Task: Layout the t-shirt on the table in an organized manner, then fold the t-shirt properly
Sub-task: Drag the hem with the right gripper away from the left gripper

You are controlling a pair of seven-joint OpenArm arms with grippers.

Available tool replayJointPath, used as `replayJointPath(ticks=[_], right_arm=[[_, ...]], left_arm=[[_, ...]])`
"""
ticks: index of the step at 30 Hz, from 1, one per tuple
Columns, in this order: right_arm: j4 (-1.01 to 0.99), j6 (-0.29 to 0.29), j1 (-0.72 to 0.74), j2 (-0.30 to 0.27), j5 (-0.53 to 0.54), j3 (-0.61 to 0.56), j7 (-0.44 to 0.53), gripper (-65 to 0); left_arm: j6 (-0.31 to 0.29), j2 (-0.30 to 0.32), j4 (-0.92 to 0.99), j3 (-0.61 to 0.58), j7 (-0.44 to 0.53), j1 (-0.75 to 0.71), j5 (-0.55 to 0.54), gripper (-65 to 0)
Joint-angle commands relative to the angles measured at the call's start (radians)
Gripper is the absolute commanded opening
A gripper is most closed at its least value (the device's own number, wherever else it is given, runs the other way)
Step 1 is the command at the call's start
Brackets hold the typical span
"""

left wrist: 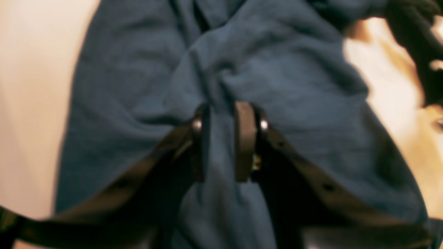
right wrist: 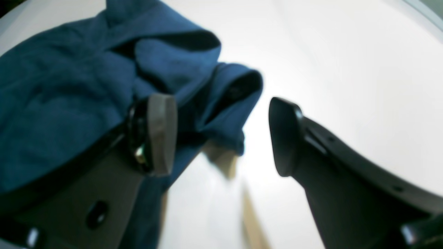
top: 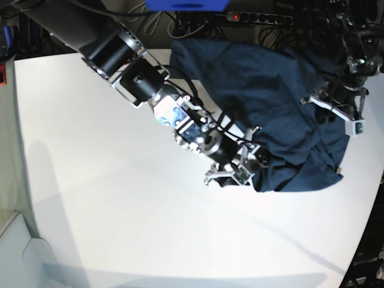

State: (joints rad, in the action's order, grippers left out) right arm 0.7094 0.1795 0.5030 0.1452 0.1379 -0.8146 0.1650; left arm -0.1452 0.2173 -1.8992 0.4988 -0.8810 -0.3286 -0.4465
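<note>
The navy t-shirt (top: 270, 84) lies crumpled at the back right of the white table (top: 120, 210). In the left wrist view my left gripper (left wrist: 223, 138) is part open and empty above the t-shirt (left wrist: 277, 76), with cloth lying below on both sides of the fingers. From the base view the left gripper (top: 339, 111) sits at the shirt's right side. My right gripper (right wrist: 221, 138) is open just above the table (right wrist: 346, 69); a rolled edge of the t-shirt (right wrist: 69, 86) lies at its left finger (right wrist: 162, 135). The base view places the right gripper (top: 237, 174) at the shirt's near-left edge.
Cables and a power strip (top: 258, 18) run along the back behind the table. The table's curved edge (top: 363, 240) falls away at the right. A pale box (top: 21, 255) stands off the table at the lower left.
</note>
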Motion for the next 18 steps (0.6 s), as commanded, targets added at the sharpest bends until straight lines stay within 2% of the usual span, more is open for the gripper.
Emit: replayJointPath(ticks=[1, 4, 6, 13, 18], right_arm=[[0.016, -0.002, 0.027, 0.012, 0.007, 0.005, 0.031, -27.7], [0.016, -0.002, 0.027, 0.012, 0.007, 0.007, 0.031, -27.7], [0.017, -0.002, 0.026, 0.012, 0.007, 0.007, 0.031, -27.7], [0.017, -0.002, 0.012, -0.066, 0.007, 0.039, 0.031, -27.7], [0.017, -0.002, 0.000, -0.075, 0.007, 0.137, 0.031, -27.7]], left_arm=[[-0.001, 0.011, -0.049, 0.005, 0.024, 0.012, -0.015, -52.7], [0.000, -0.009, -0.073, 0.007, 0.032, 0.038, -0.059, -52.7], [0.006, -0.028, -0.049, 0.014, 0.027, 0.099, -0.050, -52.7], [0.002, -0.086, 0.347, 0.018, 0.033, 0.314, 0.038, -52.7], [-0.001, -0.127, 0.542, -0.007, 0.033, 0.405, 0.064, -52.7]])
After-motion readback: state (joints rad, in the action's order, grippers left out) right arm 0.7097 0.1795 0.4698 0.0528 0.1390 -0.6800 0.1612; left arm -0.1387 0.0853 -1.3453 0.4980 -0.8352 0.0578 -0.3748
